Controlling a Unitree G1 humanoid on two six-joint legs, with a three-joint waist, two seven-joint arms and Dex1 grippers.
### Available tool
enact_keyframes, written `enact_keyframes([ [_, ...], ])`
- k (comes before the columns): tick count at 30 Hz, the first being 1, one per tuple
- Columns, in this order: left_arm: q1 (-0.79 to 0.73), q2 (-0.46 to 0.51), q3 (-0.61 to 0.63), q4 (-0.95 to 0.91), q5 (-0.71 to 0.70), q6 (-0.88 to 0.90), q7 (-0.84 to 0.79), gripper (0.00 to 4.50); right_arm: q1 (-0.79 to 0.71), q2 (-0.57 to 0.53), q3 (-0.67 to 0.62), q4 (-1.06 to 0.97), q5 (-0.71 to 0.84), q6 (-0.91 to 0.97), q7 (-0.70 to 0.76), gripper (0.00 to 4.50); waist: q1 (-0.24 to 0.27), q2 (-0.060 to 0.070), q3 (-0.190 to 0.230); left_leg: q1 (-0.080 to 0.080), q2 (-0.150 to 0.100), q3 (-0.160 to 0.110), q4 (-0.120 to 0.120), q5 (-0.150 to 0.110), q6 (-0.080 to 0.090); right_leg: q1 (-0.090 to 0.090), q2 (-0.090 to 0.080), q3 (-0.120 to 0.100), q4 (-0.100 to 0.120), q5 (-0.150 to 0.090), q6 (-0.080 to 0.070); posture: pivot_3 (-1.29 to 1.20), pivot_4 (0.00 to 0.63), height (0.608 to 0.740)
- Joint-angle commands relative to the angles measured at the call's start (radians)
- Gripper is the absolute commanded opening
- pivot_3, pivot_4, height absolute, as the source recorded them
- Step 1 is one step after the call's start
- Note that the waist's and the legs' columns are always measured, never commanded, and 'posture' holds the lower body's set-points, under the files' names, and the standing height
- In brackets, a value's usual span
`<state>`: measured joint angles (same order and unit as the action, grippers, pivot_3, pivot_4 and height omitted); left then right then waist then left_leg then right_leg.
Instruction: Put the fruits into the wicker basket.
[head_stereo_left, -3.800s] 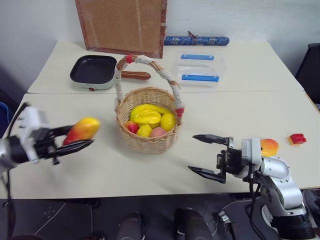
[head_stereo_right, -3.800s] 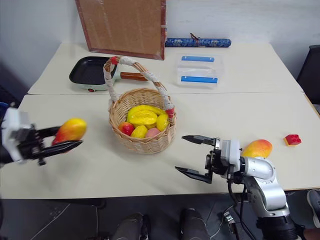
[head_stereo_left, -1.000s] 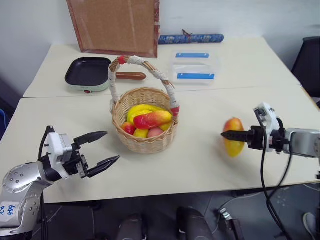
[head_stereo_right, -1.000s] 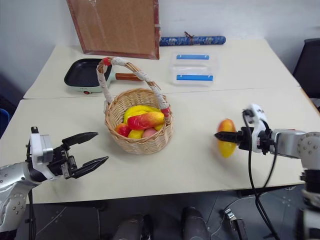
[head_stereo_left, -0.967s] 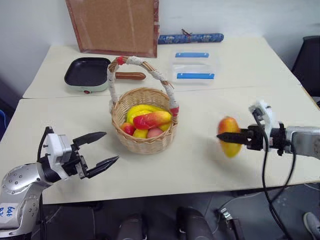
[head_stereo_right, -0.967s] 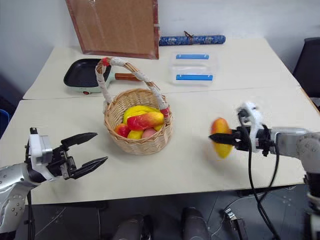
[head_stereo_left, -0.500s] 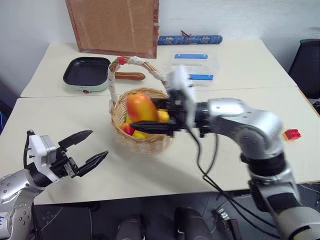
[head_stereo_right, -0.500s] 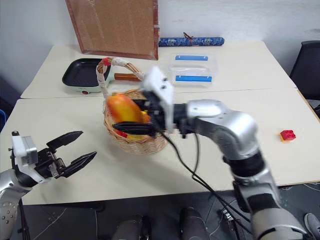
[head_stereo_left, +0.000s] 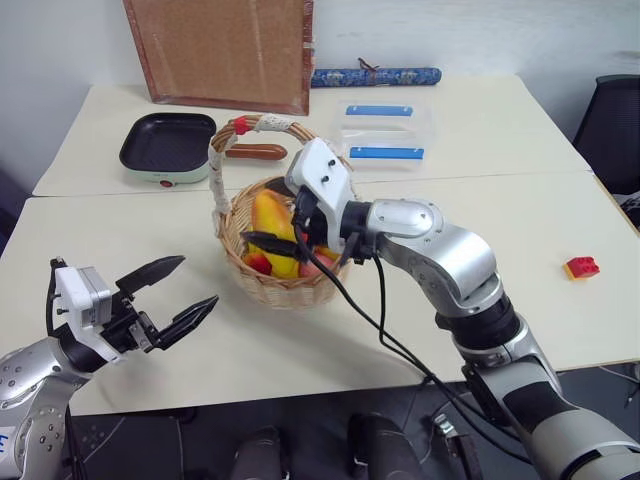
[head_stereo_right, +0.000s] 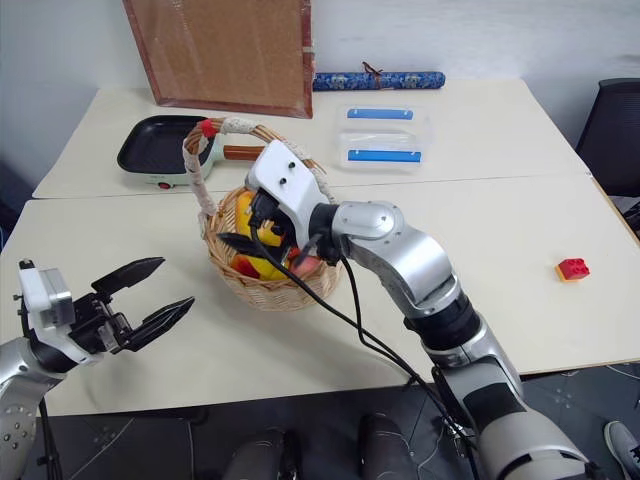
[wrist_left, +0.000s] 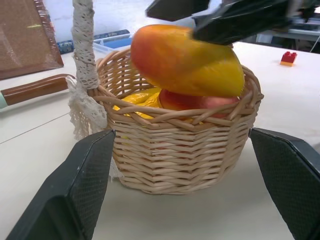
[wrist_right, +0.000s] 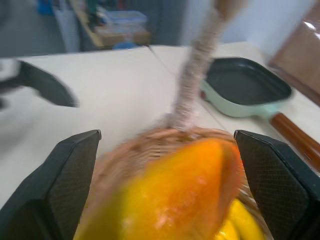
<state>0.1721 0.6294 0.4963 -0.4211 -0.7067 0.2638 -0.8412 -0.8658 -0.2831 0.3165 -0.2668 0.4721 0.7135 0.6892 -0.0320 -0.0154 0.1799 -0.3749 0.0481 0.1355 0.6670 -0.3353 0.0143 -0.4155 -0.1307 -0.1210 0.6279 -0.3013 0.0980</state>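
A: R hand (head_stereo_left: 283, 232)?
B: Spread wide over the wicker basket (head_stereo_left: 283, 285); the mango (head_stereo_left: 274, 222) is seen between its fingers, contact can't be told. 2nd mango mostly hidden beneath.
A: L hand (head_stereo_left: 184, 293)?
B: Splayed, nothing gripped, above the worktop (head_stereo_left: 420, 300), apart from basket.

cream table (head_stereo_left: 560, 180), wicker basket (head_stereo_left: 285, 285), black pan (head_stereo_left: 165, 148)

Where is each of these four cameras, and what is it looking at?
Left eye, right eye: on the head, looking down at the table, basket and both arms.
Left wrist: behind the open left gripper, facing the basket and the mango in it.
Right wrist: behind the open right gripper, over the mango, facing the pan.
All four show the basket.
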Motion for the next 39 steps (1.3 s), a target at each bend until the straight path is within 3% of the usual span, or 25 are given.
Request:
enact_keyframes([
  [1,-0.009,0.010,0.020,-0.034,-0.029,0.000,0.003,4.50,0.043,-0.004,-0.114,-0.081,0.105,-0.045,0.069,4.47,0.001,0.000,0.000,0.000,0.000,0.000,0.000,0.000,0.000,0.000,0.000,0.000,0.000,0.000,0.000,0.00,0.150,0.740],
  [5,-0.022,0.018,0.013,-0.020,-0.028,0.005,-0.010,4.50,0.163,-0.058,-0.219,-0.150,0.258,-0.084,0.236,4.47,0.006,0.000,0.000,0.001,0.000,-0.001,0.001,0.000,0.000,0.002,0.000,-0.001,0.000,0.000,0.000,0.00,0.150,0.740],
  [8,-0.031,0.028,0.011,-0.012,-0.030,0.010,-0.019,4.50,0.296,-0.139,-0.295,-0.208,0.289,-0.153,0.326,4.47,0.006,0.000,0.000,0.000,-0.001,-0.003,0.000,-0.001,0.001,0.003,-0.001,-0.003,-0.002,0.000,0.000,0.00,0.150,0.740],
  [12,-0.033,0.044,0.033,0.003,-0.039,0.017,-0.044,4.50,0.474,-0.245,-0.472,-0.237,0.329,-0.183,0.323,4.47,0.007,0.000,0.000,0.001,-0.001,-0.003,0.000,-0.001,0.002,0.004,-0.001,-0.004,-0.002,0.000,0.000,0.00,0.150,0.740],
  [17,-0.020,0.075,0.065,0.035,-0.042,0.022,-0.092,4.50,0.739,-0.351,-0.708,-0.092,0.203,-0.407,0.401,4.47,0.008,0.000,0.000,0.003,-0.001,-0.002,0.000,-0.001,0.001,0.005,0.000,-0.004,-0.003,0.000,0.000,0.00,0.150,0.740],
  [20,-0.020,0.101,0.072,0.062,-0.056,0.039,-0.136,4.50,0.819,-0.372,-0.746,0.048,0.130,-0.558,0.466,4.47,0.005,0.000,0.000,0.005,-0.001,0.001,0.000,-0.001,0.001,0.006,0.000,-0.003,-0.006,0.000,0.000,0.00,0.150,0.740],
  [24,-0.049,0.120,0.063,0.059,-0.084,0.071,-0.142,4.50,0.690,-0.363,-0.654,0.147,0.111,-0.605,0.494,4.47,-0.008,0.002,0.001,0.010,0.000,0.010,0.001,0.000,0.002,0.005,-0.001,0.002,-0.005,0.000,-0.002,0.00,0.150,0.740],
  [29,-0.063,0.127,0.041,0.009,-0.141,0.141,-0.133,4.50,0.392,-0.331,-0.443,0.254,0.062,-0.502,0.510,4.47,-0.017,0.003,0.002,0.014,0.002,0.011,-0.001,0.001,-0.001,0.004,-0.002,0.006,-0.001,0.001,-0.004,0.00,0.150,0.740],
  [38,-0.079,0.098,0.041,-0.064,-0.151,0.147,-0.065,4.50,-0.001,-0.136,-0.241,0.510,-0.009,-0.443,0.512,4.47,-0.006,0.004,0.002,0.004,0.003,0.009,-0.001,0.001,-0.003,-0.004,0.000,0.007,0.005,0.001,-0.005,0.00,0.150,0.740],
  [39,-0.066,0.093,0.047,-0.072,-0.149,0.145,-0.060,4.50,-0.024,-0.123,-0.227,0.526,-0.008,-0.429,0.526,4.30,-0.006,0.004,0.002,0.004,0.003,0.010,-0.001,0.000,-0.002,-0.004,0.000,0.007,0.005,0.001,-0.004,0.00,0.150,0.740],
])
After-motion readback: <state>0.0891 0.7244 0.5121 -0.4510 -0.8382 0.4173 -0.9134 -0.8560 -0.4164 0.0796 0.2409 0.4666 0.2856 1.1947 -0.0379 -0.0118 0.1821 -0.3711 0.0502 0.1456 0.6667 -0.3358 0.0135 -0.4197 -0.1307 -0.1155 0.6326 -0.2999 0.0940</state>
